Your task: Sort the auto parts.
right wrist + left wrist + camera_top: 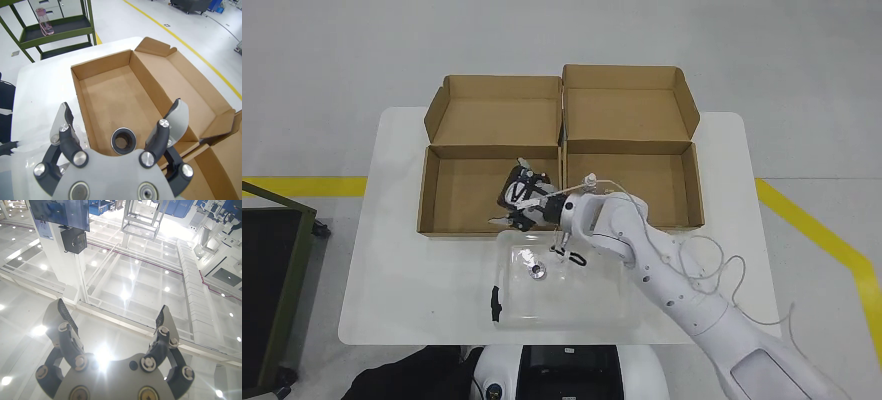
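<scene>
hovering over the left box [425,190] at back edge of table [392,250], r gripper [122,106] gapes wide, empty; ring [123,141] lies on box floor under it. drop looks done. next: lift clear, fetch 1 part [535,268] from tray [612,300]. l gripper [113,309] spread too, empty.

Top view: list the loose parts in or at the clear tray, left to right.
Black bar-shaped part → round metal part.
</scene>
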